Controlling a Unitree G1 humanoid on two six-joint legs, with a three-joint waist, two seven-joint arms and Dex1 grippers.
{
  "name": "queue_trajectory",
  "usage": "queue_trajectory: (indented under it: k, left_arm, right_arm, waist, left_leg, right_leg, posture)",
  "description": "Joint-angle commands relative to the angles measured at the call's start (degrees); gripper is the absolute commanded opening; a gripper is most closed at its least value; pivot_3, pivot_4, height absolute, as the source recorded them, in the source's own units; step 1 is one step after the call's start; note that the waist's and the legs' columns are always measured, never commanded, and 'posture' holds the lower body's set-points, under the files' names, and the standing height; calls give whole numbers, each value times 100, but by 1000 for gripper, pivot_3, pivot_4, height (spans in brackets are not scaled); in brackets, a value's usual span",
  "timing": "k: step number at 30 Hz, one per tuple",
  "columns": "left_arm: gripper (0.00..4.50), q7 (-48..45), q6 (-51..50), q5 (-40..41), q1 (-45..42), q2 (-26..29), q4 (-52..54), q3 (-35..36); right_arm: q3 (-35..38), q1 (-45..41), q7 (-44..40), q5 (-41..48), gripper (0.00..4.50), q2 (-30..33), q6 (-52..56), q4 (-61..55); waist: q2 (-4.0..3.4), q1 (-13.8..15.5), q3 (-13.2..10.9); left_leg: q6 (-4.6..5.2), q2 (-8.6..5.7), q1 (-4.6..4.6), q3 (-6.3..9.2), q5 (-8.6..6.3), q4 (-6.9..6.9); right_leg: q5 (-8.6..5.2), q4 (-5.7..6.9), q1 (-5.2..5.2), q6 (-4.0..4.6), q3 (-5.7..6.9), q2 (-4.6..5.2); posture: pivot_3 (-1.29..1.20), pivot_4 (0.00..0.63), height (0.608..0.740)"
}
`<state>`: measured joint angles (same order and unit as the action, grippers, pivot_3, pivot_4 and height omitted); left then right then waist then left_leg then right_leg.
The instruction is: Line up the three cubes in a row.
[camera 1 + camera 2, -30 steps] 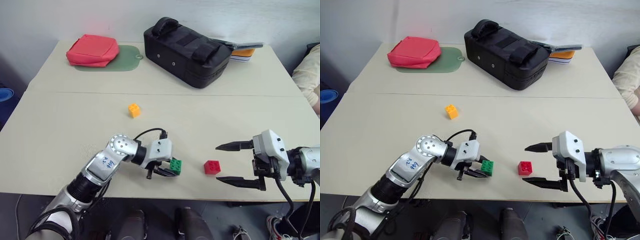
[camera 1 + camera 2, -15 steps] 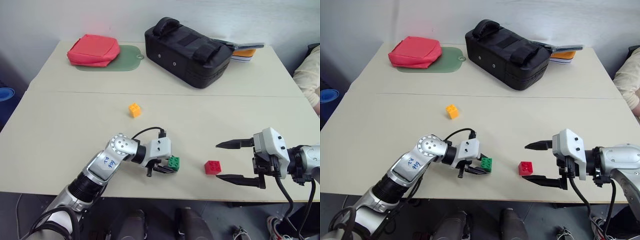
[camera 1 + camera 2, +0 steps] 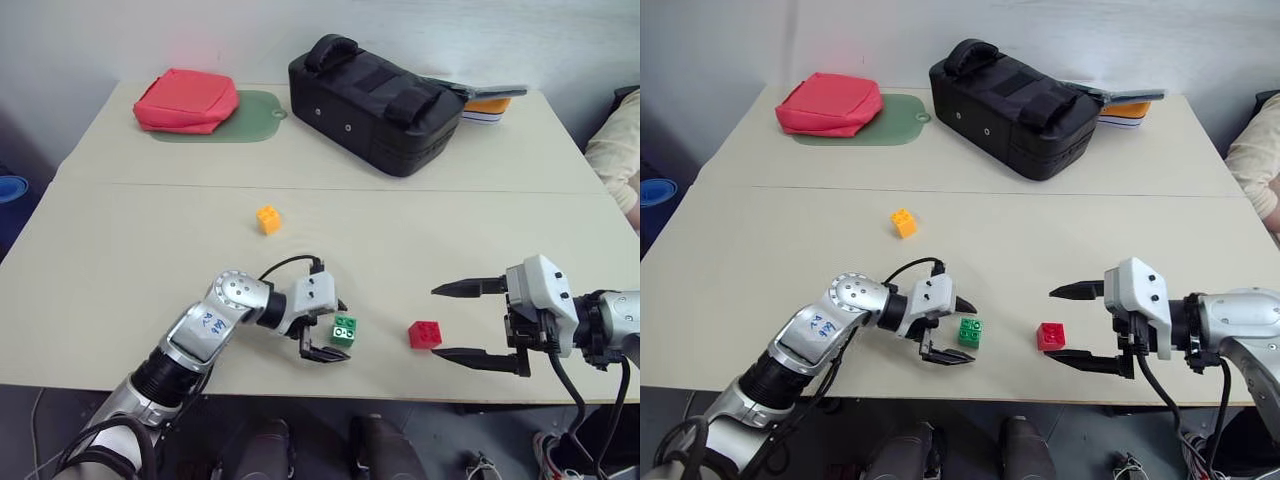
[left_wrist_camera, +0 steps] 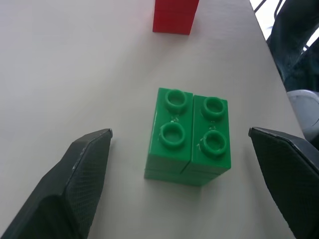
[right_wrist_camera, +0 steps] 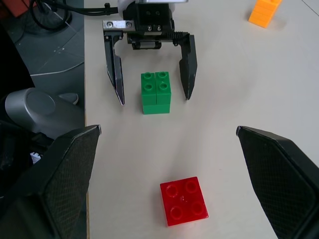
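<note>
Head camera: on a pale beige table, the left gripper stands with fingers spread wide around a small green studded plastic brick, not touching it. A red studded brick lies just to its right, near the wide-open, empty right gripper. An orange-yellow studded brick sits farther back.

Left wrist camera: the green brick rests studs-up between both black fingers, apart from each.

Right wrist camera: the red brick lies between the parted fingertips.
</note>
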<state>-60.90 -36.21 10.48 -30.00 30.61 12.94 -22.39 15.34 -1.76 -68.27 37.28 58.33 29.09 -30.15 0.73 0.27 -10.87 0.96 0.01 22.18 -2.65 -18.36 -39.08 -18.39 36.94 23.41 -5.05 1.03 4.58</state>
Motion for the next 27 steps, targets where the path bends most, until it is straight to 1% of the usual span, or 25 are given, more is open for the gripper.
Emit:
queue_trajectory:
  k: [1, 5, 7, 9, 10, 12, 13, 15, 16, 19, 22, 24, 26, 27]
  left_arm:
    - [4494, -91, -261, 406, 21, 264, 466, 505]
    - [4494, -445, -237, 926, 374, 1044, 740, 1404]
    - [4494, -378, -122, 961, 509, 1286, 680, 1727]
    - [4494, -62, -278, 970, 569, 1429, 419, 2184]
    - [4494, -49, -194, 994, 814, 1610, 270, 2605]
    - [4494, -94, -47, 1074, 1233, 1861, 155, 3186]
    - [4494, -117, 9, 1131, 1643, 1982, 119, 3712]
    - [4494, -87, 32, 1209, 2276, 2095, 132, 4436]
    - [4494, -60, 60, 1216, 2538, 2117, 117, 4708]
    - [4494, 4, 271, 1153, 3099, 2122, 29, 5227]
    - [4494, 124, 346, 1180, 3295, 2125, -22, 5443]
    - [4494, 199, 390, 1192, 3140, 2140, -68, 5275]
    - [4494, 50, 385, 1388, 2849, 2134, -66, 5025]
    - [4494, 203, 446, 1286, 2515, 2091, -176, 4800]
  right_arm:
    - [21, -81, -67, 16, 4500, 58, -79, 5]
    - [-10, -271, -153, 1, 4500, 76, -122, 194]
    - [-46, -417, -185, 11, 4500, 58, -128, 311]
    - [-114, -614, -214, 27, 4500, 42, -110, 460]
    - [-180, -775, -171, 1, 4500, -7, -118, 565]
    - [-259, -990, -109, -15, 4500, -81, -104, 706]
    - [-296, -1134, -81, 13, 4500, -139, -90, 787]
    - [-325, -1309, -98, 67, 4500, -179, -65, 899]
    - [-327, -1378, -132, 89, 4500, -184, -64, 947]
    - [-312, -1599, -207, 154, 4500, -192, -17, 1158]
    - [-380, -1849, -262, 126, 4500, -196, 4, 1379]
    - [-450, -1950, -282, 70, 4500, -225, -26, 1453]
    - [-503, -2022, -271, 44, 4500, -260, -44, 1484]
    - [-523, -2052, -247, 39, 4500, -277, -41, 1481]
  waist:
    - [0, -15, 0]
    - [0, -61, 0]
    - [0, -49, 0]
    - [0, -32, 0]
    - [1, -14, 0]
    - [1, -53, 0]
    - [1, -67, 0]
    - [1, -114, 0]
    - [1, -110, 0]
    - [1, -77, 0]
    - [2, -31, 1]
    - [2, -12, 1]
    - [2, -12, 1]
    - [2, -21, 1]
  left_leg:
    - [0, 1, -1, 0, 0, 0]
    - [-2, 6, -2, 1, 1, 1]
    - [-5, 8, -6, 1, 3, 5]
    - [-4, 5, -6, 1, 2, 3]
    - [-3, 3, -6, 2, 2, 3]
    - [0, 2, -3, 6, 0, 1]
    - [-2, 3, -3, 7, -2, 8]
    - [-6, 8, -2, 6, -3, 18]
    - [-6, 8, -2, 6, -3, 22]
    - [-7, 7, -2, 7, -3, 19]
    - [-2, 2, -3, 7, -7, 17]
    - [-2, -4, -2, 20, -8, 19]
    - [-2, -12, -2, 26, -8, 22]
    - [-2, -14, -1, 28, -8, 23]
  right_leg:
    - [0, 0, 0, 0, 0, 0]
    - [0, 0, 1, 0, -2, -2]
    - [-1, 0, 1, 2, -1, -3]
    - [-1, -1, 0, 3, 0, 1]
    - [-1, -1, -2, 3, 0, 5]
    - [-1, -7, -2, 2, 2, 7]
    - [-1, -9, 1, 3, 1, 8]
    - [-3, -8, 6, 5, 1, 6]
    - [-4, -7, 8, 8, 3, 8]
    - [-5, -14, 5, 9, 5, 12]
    - [-5, -13, 4, 9, 6, 22]
    - [-5, -14, 1, 9, 17, 30]
    - [-5, -14, 0, 10, 21, 38]
    - [-5, -14, 0, 10, 24, 41]
  posture:
    - [0, 150, 740]
    - [0, 150, 740]
    - [0, 150, 740]
    - [0, 150, 740]
    - [0, 150, 740]
    - [0, 150, 740]
    - [0, 150, 740]
    - [0, 150, 740]
    - [0, 150, 740]
    - [0, 150, 740]
    - [0, 150, 740]
    - [0, 150, 740]
    - [0, 150, 740]
    - [0, 150, 740]
